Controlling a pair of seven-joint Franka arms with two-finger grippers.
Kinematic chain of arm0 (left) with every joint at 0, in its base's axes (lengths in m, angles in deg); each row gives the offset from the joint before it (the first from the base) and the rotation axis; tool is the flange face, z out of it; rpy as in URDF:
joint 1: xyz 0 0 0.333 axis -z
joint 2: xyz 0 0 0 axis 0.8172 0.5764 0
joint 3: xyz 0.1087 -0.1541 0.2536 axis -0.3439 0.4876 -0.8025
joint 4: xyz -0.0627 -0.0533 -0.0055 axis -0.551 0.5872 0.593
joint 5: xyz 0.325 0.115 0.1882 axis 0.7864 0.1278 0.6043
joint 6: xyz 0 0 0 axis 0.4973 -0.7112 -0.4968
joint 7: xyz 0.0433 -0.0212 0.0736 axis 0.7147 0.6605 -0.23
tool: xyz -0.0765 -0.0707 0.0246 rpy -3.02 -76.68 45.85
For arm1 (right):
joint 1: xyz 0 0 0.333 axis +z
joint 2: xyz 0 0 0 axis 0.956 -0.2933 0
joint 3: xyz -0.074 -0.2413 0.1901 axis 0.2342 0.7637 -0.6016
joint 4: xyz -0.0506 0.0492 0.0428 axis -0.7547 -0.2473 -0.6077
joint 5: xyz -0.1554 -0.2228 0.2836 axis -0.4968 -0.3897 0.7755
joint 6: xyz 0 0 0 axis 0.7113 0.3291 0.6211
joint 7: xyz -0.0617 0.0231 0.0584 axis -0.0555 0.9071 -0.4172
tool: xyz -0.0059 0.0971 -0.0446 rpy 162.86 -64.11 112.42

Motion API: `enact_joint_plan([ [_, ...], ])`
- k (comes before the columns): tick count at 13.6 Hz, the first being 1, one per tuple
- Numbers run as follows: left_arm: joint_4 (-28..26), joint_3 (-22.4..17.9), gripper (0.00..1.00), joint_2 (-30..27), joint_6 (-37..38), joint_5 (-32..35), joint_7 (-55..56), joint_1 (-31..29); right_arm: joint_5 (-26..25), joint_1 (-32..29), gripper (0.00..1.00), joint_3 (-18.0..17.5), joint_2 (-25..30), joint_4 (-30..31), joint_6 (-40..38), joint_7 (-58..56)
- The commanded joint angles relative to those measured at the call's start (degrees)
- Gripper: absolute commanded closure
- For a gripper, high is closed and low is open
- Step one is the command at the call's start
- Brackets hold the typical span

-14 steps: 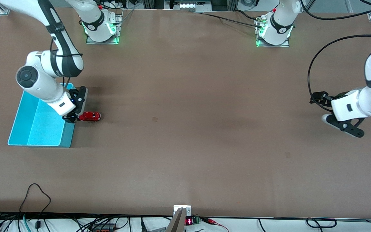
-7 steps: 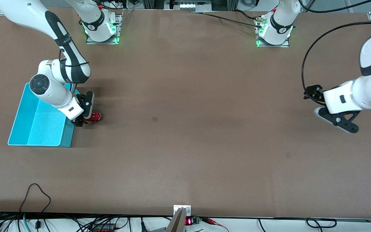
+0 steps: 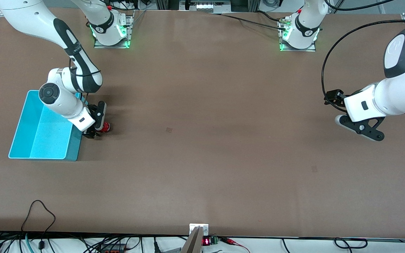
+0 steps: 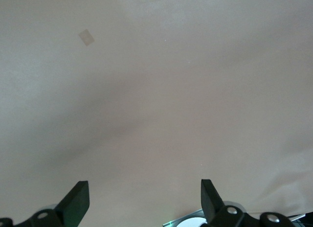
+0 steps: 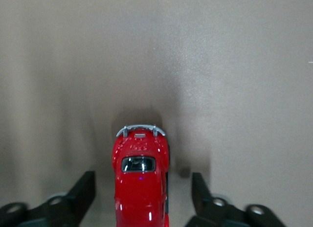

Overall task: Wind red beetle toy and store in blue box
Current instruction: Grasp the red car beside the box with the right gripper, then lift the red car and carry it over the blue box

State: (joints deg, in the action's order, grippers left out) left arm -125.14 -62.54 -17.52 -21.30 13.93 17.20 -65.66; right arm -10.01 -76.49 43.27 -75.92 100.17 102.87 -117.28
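The right gripper [image 5: 142, 188] straddles the red beetle toy [image 5: 141, 180] between spread fingers [image 5: 83, 190], beside the blue box [image 3: 23, 119]; the waiting left gripper [image 4: 144, 200] hangs unclosed over the table [image 3: 223, 140].

We see a glossy red beetle toy [image 5: 140, 185] with a silvery bumper, a smooth plastic blue box [image 3: 23, 123], and a matt brown counter [image 3: 202, 158]

The red beetle toy [image 5: 140, 180] is glossy red with a silver bumper, the blue box [image 3: 30, 140] plain cyan.

wide brown table [image 3: 223, 158], cables [image 3: 40, 214] along edge
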Motion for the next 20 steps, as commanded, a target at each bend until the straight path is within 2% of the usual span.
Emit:
enact_joint_plan([
  [1,1.3,0.9,0.00,-0.5,1.2,0.3,1.6,0.5,-0.5,-0.6,0.59,-0.6,0.2,0.2,0.9,-0.9],
  [3,4.6,1.3,0.00,-0.5,1.2,0.8,4.6,1.2,-0.5,-0.5,0.94,-0.6,0.2,0.1,0.9,-0.8],
  [4,5.2,1.3,0.00,-0.5,1.4,0.2,7.6,1.2,-0.5,-0.4,1.00,-0.6,0.4,0.0,0.8,0.0],
  [6,5.3,1.3,0.00,-0.5,4.0,0.3,15.0,1.2,-0.2,0.3,1.00,-0.7,0.8,-1.1,0.6,0.8],
  [8,5.3,0.6,0.00,-0.7,3.4,-0.1,18.5,1.5,0.3,0.8,1.00,-0.9,1.2,-4.1,-1.4,7.0],
  [9,4.8,0.5,0.00,-2.1,2.2,0.2,19.0,1.9,0.3,1.6,1.00,-1.4,1.5,-6.3,-4.5,12.2],
  [10,2.1,-1.0,0.00,-5.0,2.0,0.0,19.5,3.3,0.4,2.3,1.00,-1.7,1.9,-9.8,-8.8,16.3],
  [11,-4.2,-6.0,0.00,-10.5,1.4,-0.2,22.0,6.9,0.5,2.7,1.00,-1.7,1.9,-15.1,-15.6,19.6],
  [13,-16.5,-10.1,0.00,-19.4,-6.1,-1.7,26.9,10.1,0.6,2.6,1.00,-1.4,2.9,-21.8,-24.9,25.4],
  [14,-21.7,-12.7,0.00,-23.5,-11.4,-1.8,26.9,12.3,0.6,2.3,1.00,-0.6,4.3,-22.6,-26.9,29.5],
  [15,-24.7,-14.6,0.00,-25.3,-15.0,-1.9,27.2,13.2,0.5,2.2,1.00,0.2,6.1,-22.6,-27.6,33.8],
  [18,-23.0,-14.4,0.00,-25.4,-15.1,-4.4,25.9,12.7,0.7,2.0,1.00,5.4,8.5,-22.6,-30.7,49.6],
  [20,-22.1,-14.2,0.00,-25.1,-13.6,-4.5,25.9,12.8,0.6,2.1,1.00,9.8,9.0,-22.4,-32.2,56.2],
])
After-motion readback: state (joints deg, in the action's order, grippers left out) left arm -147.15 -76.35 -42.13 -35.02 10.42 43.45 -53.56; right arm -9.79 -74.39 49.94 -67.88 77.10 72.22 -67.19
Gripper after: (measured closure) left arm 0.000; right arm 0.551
